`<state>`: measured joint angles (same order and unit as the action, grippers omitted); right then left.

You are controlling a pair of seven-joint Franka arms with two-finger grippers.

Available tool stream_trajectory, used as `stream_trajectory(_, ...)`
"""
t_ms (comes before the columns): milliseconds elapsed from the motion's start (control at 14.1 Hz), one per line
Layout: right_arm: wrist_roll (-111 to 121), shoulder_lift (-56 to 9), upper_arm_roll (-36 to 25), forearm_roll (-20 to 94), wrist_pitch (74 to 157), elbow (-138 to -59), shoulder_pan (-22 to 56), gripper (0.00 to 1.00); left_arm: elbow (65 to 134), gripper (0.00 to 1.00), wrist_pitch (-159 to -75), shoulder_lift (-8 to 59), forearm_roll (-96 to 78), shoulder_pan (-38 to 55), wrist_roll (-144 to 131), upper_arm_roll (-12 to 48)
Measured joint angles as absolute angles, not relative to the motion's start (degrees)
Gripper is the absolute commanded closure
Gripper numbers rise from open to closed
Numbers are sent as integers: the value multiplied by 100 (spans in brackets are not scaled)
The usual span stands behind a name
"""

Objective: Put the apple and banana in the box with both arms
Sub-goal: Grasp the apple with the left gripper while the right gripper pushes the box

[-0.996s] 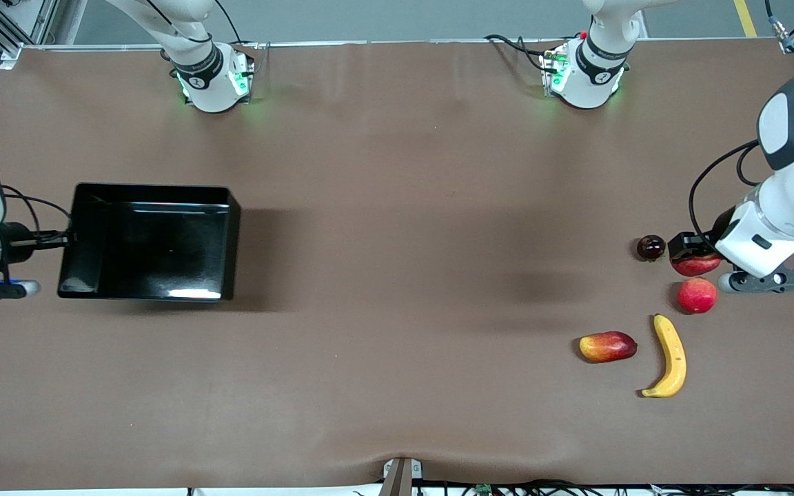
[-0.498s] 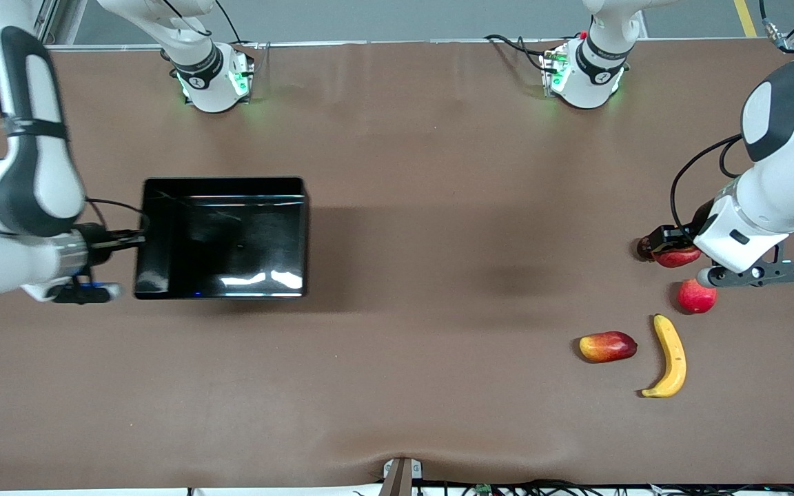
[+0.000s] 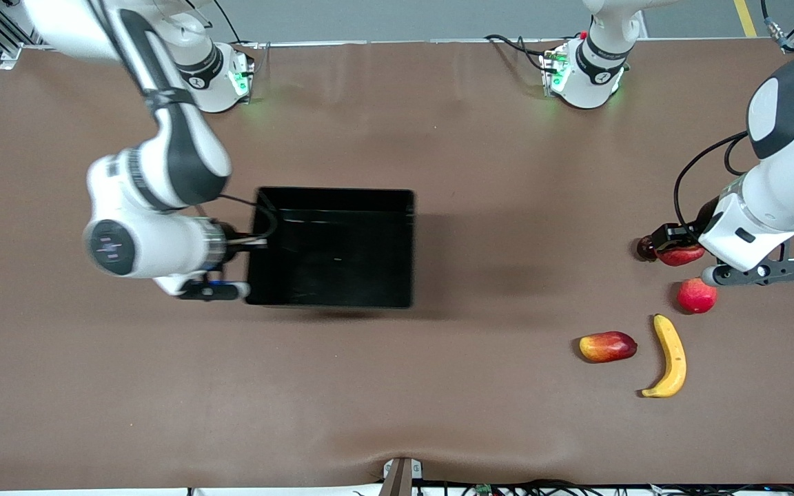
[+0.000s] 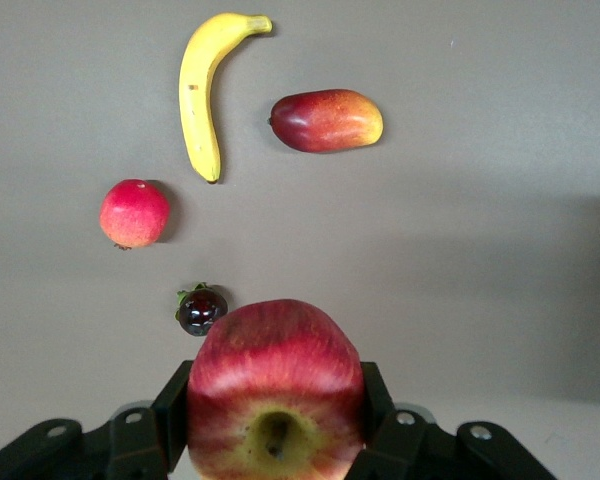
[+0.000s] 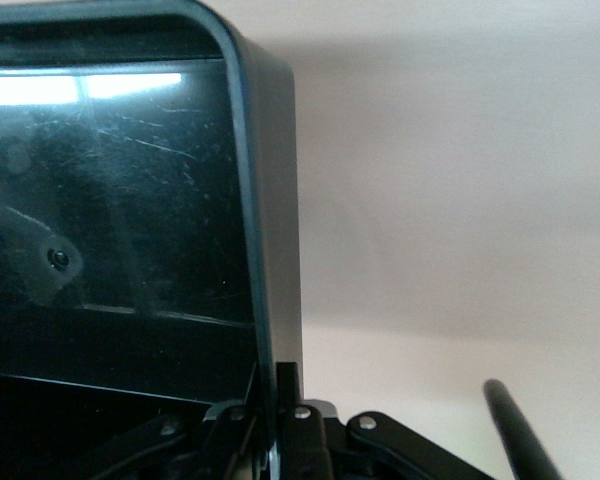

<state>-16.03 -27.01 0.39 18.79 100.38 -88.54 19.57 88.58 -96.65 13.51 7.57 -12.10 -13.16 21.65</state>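
My left gripper (image 3: 676,252) is shut on the apple (image 3: 681,255), red with yellow streaks, and holds it high over the table above a small dark fruit. In the left wrist view the apple (image 4: 275,385) fills the left gripper (image 4: 275,405), stem dimple facing the camera. The banana (image 3: 670,355) lies on the table nearer the front camera, and it shows again as the banana (image 4: 202,95). My right gripper (image 3: 253,242) is shut on the end wall of the black box (image 3: 333,198) near the table's middle. The right wrist view shows the box wall (image 5: 272,250) pinched in the right gripper (image 5: 280,405).
A plain red round fruit (image 3: 697,295) sits between the held apple and the banana. An oval red-yellow fruit (image 3: 607,346) lies beside the banana, toward the table's middle. The small dark fruit (image 3: 645,248) rests below the left gripper. Both arm bases stand along the table's edge farthest from the front camera.
The right arm has swept the box from its end of the table toward the middle. The left gripper has lifted the apple and shifted it slightly toward the dark fruit.
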Motion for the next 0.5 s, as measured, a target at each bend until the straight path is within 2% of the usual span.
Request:
stream_trajectory(213,-1884,-3118,36,2155,10812,-8861,2423,100,8852,100,-9662,1354,637,-1206,-1522,2212)
stream_trajectory(498,-1954,-3474,31,2159,11195,-8862,2681,100,8810,100,-9662,1377,477,-1092,-2119,2367)
